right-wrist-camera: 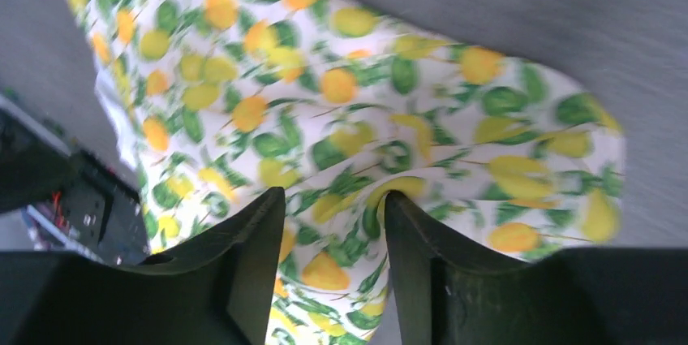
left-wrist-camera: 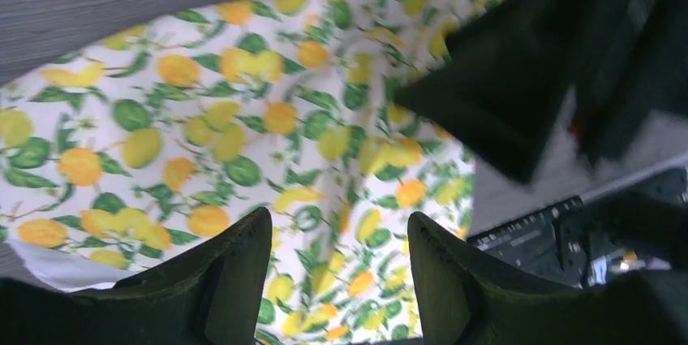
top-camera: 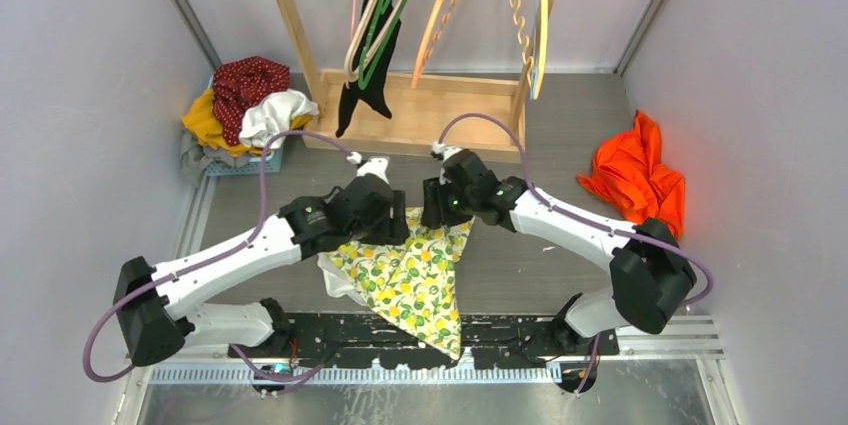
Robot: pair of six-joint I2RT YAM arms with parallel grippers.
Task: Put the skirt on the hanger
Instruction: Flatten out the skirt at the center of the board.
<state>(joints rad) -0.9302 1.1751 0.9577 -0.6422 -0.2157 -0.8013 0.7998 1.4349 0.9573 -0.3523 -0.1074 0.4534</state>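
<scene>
The skirt (top-camera: 410,280), white with a lemon and leaf print, lies spread on the grey table between the two arms. One corner hangs over the near edge. My left gripper (top-camera: 388,228) hovers open over its upper left part, the fabric (left-wrist-camera: 243,118) showing below both fingers (left-wrist-camera: 235,272) with nothing held. My right gripper (top-camera: 438,213) is open at the skirt's top corner, the fabric (right-wrist-camera: 349,142) below its fingers (right-wrist-camera: 422,256) with nothing held. Several hangers (top-camera: 385,5) hang on the wooden rack behind.
A wooden rack base (top-camera: 420,115) stands at the back, with a black garment (top-camera: 368,75) on one hanger. A basket of clothes (top-camera: 245,115) sits back left. An orange cloth (top-camera: 635,175) lies at the right. The right gripper (left-wrist-camera: 527,69) looms close in the left wrist view.
</scene>
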